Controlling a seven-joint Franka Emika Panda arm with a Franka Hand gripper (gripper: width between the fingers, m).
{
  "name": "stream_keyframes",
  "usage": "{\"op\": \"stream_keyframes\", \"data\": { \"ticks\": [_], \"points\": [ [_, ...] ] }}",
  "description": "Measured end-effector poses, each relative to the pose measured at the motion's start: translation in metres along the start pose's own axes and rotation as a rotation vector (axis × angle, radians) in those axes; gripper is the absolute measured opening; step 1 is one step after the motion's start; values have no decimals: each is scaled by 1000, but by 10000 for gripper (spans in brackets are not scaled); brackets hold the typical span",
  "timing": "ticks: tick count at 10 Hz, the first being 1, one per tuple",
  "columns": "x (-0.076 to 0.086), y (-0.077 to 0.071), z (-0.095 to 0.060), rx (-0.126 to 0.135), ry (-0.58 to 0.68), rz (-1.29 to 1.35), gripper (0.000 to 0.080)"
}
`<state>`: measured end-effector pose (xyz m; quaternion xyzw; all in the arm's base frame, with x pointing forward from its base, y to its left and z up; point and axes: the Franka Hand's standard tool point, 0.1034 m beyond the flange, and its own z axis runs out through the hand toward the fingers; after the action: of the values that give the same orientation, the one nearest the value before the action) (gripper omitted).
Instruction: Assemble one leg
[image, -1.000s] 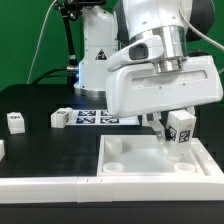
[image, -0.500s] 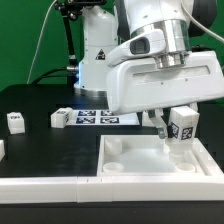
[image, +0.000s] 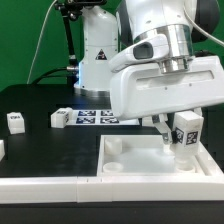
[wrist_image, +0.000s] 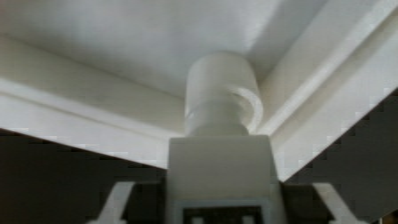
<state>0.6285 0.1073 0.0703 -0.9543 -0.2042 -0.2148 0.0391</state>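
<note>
leg (image: 186, 129) upright in the hand (image: 177, 134) grip, at white tray (image: 128, 166) corner

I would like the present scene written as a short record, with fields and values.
gripper: jaws shut on the leg
leg position: upright, over the tray piece, at its front corner on the exterior view's right
seating: cannot tell
loose legs: two on the black table, to the exterior view's left of the marker board
</note>
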Motion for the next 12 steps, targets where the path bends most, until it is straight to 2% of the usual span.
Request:
{"op": "stream_keyframes", "data": {
  "ticks": [2, 5, 8, 10, 11, 12],
  "points": [
    [0, -2, 2, -1, 8, -2, 288],
    [-7, -6, 10, 3, 0, -4, 288],
    [-11, -7, 15, -9, 27, -3, 288],
    [-11, -7, 15, -9, 26, -2, 537],
    [-11, -6, 15, -9, 26, -2, 537],
    [-11, -6, 15, -9, 26, -2, 626]
  ]
}}
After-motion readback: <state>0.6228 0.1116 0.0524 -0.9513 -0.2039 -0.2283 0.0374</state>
